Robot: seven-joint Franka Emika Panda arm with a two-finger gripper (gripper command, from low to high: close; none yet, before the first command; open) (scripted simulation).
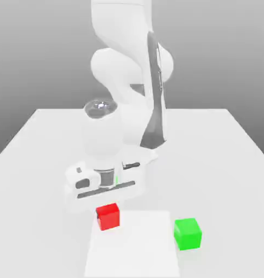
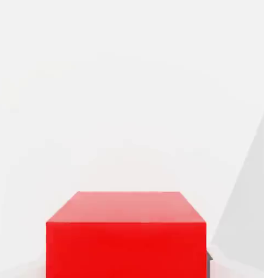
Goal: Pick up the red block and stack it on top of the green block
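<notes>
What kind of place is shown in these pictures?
Most likely a simulated tabletop test scene: a plain white table under an empty grey backdrop, bearing a red block and a green block, with a white robot arm above.

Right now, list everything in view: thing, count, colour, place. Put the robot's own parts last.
red block: one, red, on the table directly under the end effector, at the corner of the lighter patch nearest the exterior view's left; also seen close up in the hand view.
green block: one, green, on the table at the edge of the lighter patch nearest the exterior view's right, apart from the red block.
lighter patch: one, white, on the tabletop between the two blocks.
table: one, white, carrying both blocks.
arm: one, white with dark trim, reaching down from the far side of the table.
end effector: one, white and grey, low over the red block.
</notes>
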